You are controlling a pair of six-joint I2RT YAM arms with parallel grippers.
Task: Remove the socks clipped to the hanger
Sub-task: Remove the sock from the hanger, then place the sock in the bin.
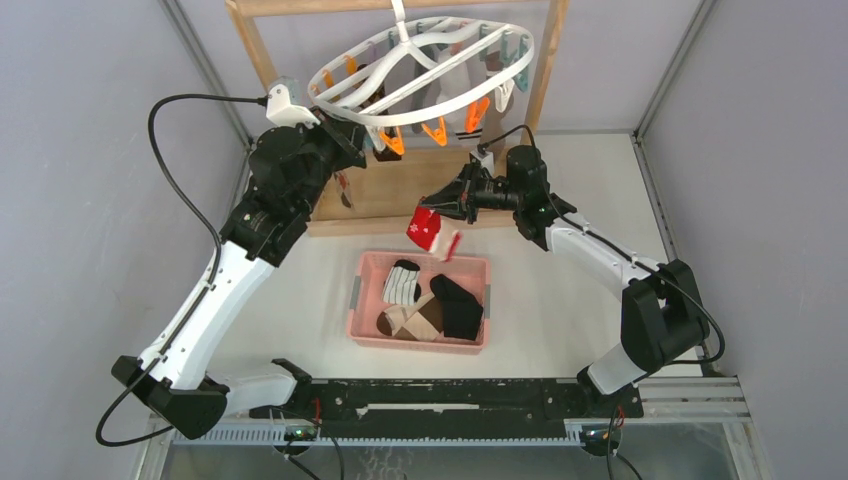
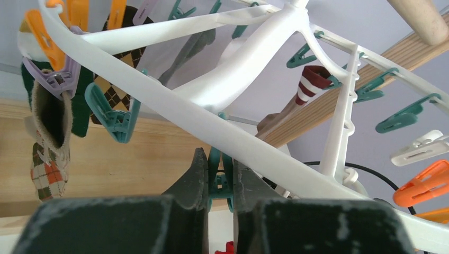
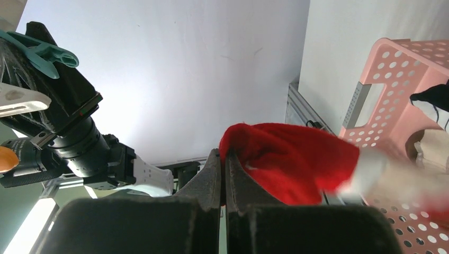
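The white oval hanger [image 1: 330, 72] hangs tilted from a wooden frame, and mixed socks are still clipped to it. Among them are a brown argyle sock [image 2: 119, 95] and a red-and-white striped one [image 2: 308, 84]. My left gripper [image 2: 218, 159] reaches up under the rim [image 2: 174, 103], shut on a teal clip [image 2: 219, 177]. My right gripper [image 1: 432, 208] is shut on the cuff of a red patterned sock [image 1: 425, 230]. This red sock [image 3: 291, 164] dangles free above the far edge of the pink basket [image 1: 365, 270].
The basket holds a white black-striped sock [image 1: 402, 282], a black sock [image 1: 460, 308] and a beige-and-brown one [image 1: 415, 320]. The wooden frame's base board [image 1: 400, 190] lies behind the basket, with its posts [image 1: 550, 60] rising on either side. Grey walls close in on both sides.
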